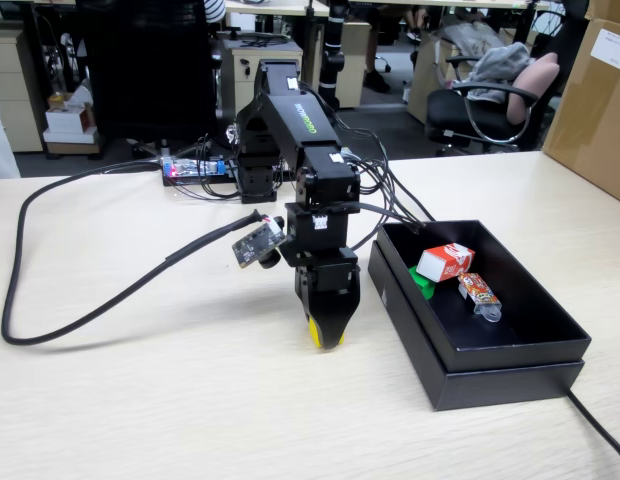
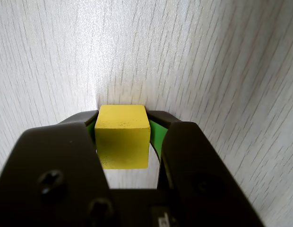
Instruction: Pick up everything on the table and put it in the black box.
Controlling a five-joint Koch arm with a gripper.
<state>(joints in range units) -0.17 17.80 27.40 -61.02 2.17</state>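
Observation:
My gripper (image 1: 325, 335) points straight down at the light wood table (image 1: 140, 400), left of the black box (image 1: 510, 365), and is shut on the yellow cube (image 1: 316, 333). In the wrist view the yellow cube (image 2: 122, 136) sits squeezed between the green-lined jaws of the gripper (image 2: 123, 124), at or just above the tabletop. Inside the box lie the red carton with white print (image 1: 445, 262) and the green cube (image 1: 422, 284), partly hidden behind the carton.
A small orange packet (image 1: 480, 294) also lies in the box. A thick black cable (image 1: 80, 315) loops over the left of the table. A brown cardboard carton (image 1: 595, 100) stands at the back right. Thin wires (image 1: 390, 195) run from the arm's base.

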